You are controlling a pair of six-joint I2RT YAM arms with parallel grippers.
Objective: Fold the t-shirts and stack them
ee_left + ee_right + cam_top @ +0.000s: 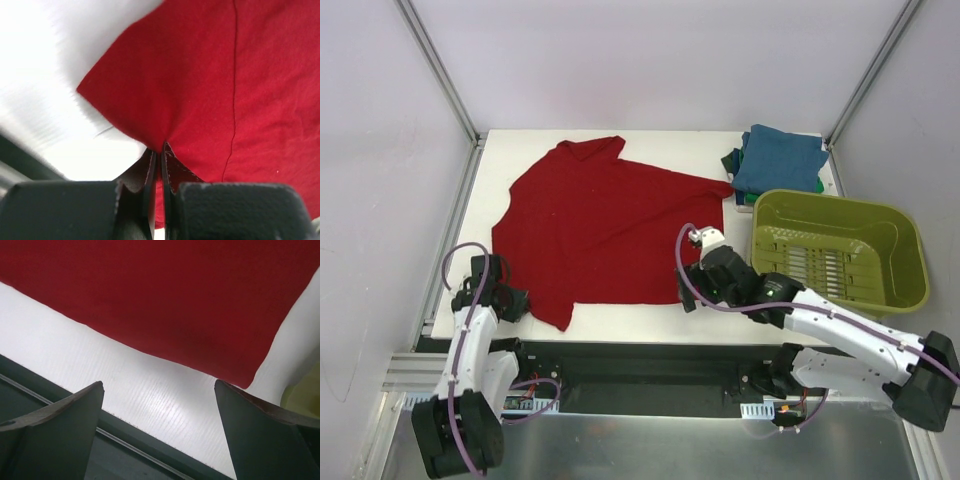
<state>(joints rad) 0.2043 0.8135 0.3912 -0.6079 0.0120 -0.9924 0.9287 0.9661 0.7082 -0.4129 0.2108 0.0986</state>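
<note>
- My left gripper (159, 150) is pinched closed on the near-left corner of the red t-shirt (600, 220).
- My right gripper (160, 385) stands wide and holds nothing, just off the shirt's near-right corner.
- The shirt lies spread on the table (630, 322).
- The folded teal t-shirt (778, 160) sits at back right, behind the basket (840, 215).

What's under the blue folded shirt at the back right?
Green folded cloth peeks out beneath the blue shirt at its left and right edges. How many pieces lie there is covered.
</note>
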